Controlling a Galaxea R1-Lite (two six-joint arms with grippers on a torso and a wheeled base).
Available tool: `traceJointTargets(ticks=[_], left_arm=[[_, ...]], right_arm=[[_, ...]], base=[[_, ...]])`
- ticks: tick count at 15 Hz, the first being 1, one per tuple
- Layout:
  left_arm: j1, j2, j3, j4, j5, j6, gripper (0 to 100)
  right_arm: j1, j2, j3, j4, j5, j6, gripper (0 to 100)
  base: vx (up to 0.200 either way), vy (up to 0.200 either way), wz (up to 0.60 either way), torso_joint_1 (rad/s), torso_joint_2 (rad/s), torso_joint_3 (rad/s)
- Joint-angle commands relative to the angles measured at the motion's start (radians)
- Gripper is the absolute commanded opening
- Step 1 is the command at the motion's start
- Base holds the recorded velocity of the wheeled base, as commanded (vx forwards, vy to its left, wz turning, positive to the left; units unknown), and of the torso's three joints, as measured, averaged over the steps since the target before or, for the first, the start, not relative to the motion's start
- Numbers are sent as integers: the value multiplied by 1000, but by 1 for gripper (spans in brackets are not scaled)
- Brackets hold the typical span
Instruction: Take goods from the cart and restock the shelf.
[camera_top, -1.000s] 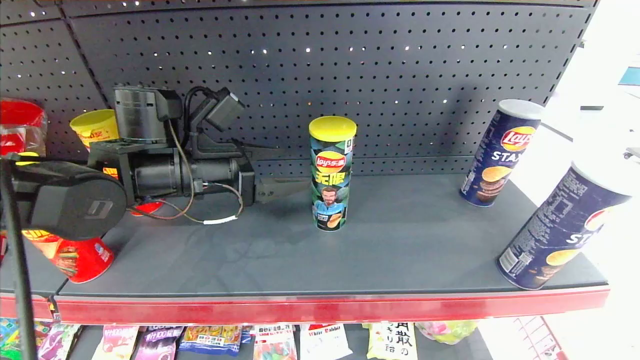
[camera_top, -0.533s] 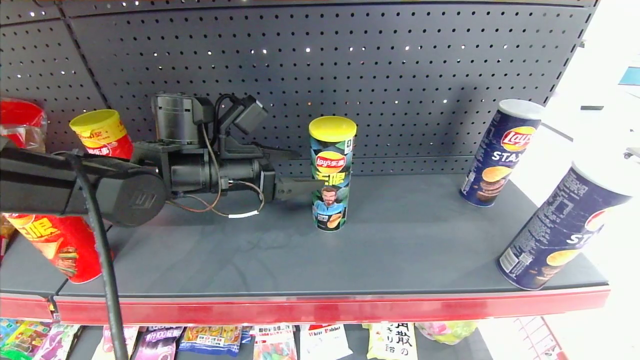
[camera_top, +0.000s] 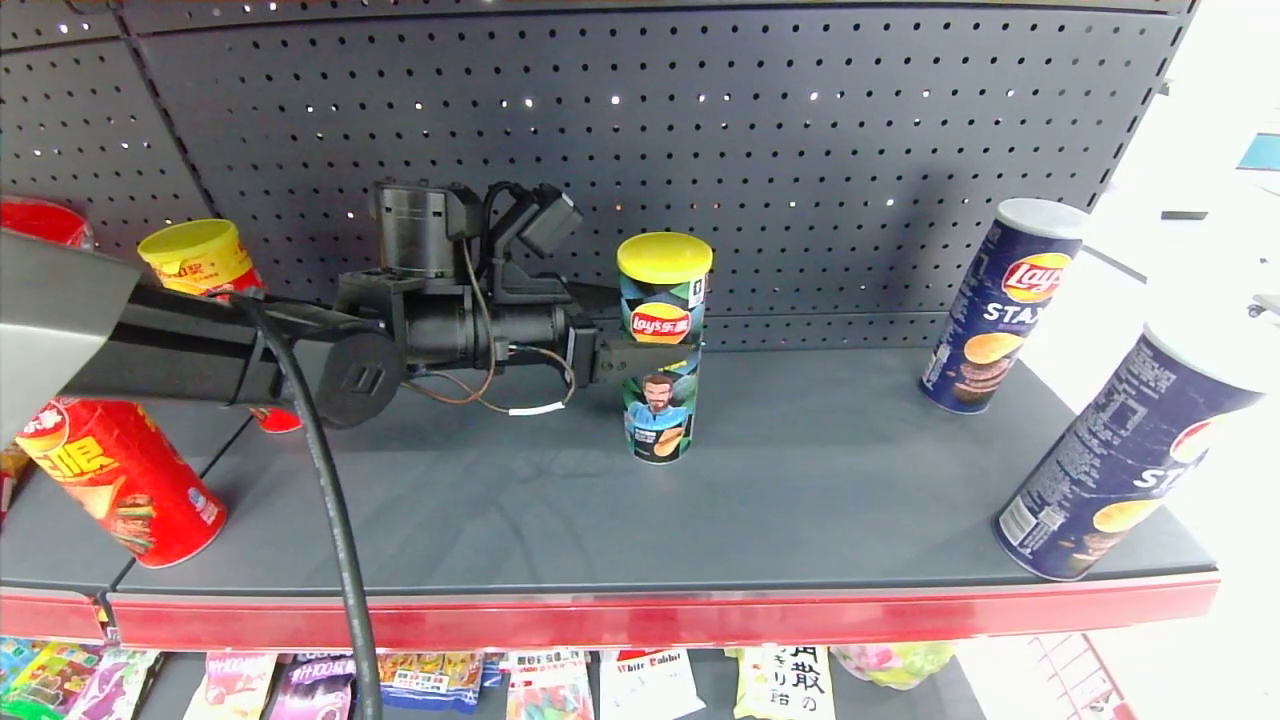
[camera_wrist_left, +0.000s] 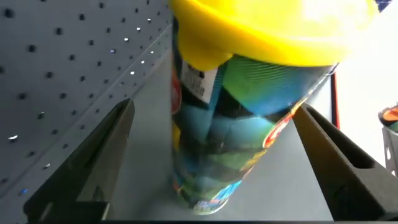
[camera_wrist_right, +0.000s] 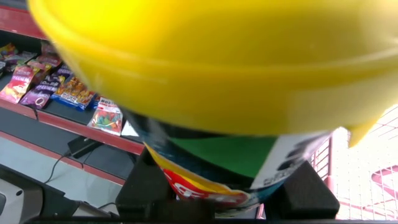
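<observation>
A green-and-blue chip can (camera_top: 660, 420) with a yellow lid stands upright mid-shelf. My left gripper (camera_top: 655, 358) comes in from the left at half the can's height, open, with a finger on either side of it. The left wrist view has the can (camera_wrist_left: 230, 143) between the two fingers (camera_wrist_left: 106, 149), with a gap on each side. In the right wrist view, my right gripper (camera_wrist_right: 227, 193) is shut on another yellow-lidded can (camera_wrist_right: 217, 68), seen from very close, away from the shelf.
Two dark blue cans (camera_top: 1000, 310) (camera_top: 1120, 470) lean at the shelf's right end. A red can (camera_top: 120, 480) and a yellow-lidded red can (camera_top: 200, 265) stand at the left. Pegboard backs the grey shelf (camera_top: 820, 500); snack packets (camera_top: 540, 680) lie below its red front edge.
My left arm has slid to the right along the shelf, from just reaching the green-and-blue can to having its open fingers on both sides of it. The can has stayed put.
</observation>
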Motion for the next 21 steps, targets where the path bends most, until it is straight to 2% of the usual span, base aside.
traceJointTargets(ticks=[1,6,8,12,13,14,16,18,21], left_arm=[[-13,16,-7,-1,0,-4,100],[-17,48,-39,1,0,-6,100],[-19,62,-66,-1,0,-26,100],[-26,78,-78,-2,-2,-27,100],[-26,78,-78,-1,-5,-29,0],[-26,78,-78,-1,-5,-29,0],[-29,60,-56,-1,-5,-49,0],[-29,36,-27,-1,-5,-49,0],[-26,-92,151,-2,-3,-49,0]], right_arm=[[0,2,0,0,-3,0,0],[0,1,0,0,-6,0,0],[0,2,0,0,-6,0,0],[0,1,0,0,-6,0,0],[0,1,0,0,-6,0,0],[0,1,0,0,-6,0,0],[0,1,0,0,-6,0,0],[0,1,0,0,-6,1,0],[0,2,0,0,-6,0,0]], base=[[0,0,0,0,0,0],[0,0,0,0,0,0],[0,0,0,0,0,0],[0,0,0,0,0,0],[0,0,0,0,0,0],[0,0,0,0,0,0],[0,0,0,0,0,0],[0,0,0,0,0,0],[0,0,0,0,0,0]])
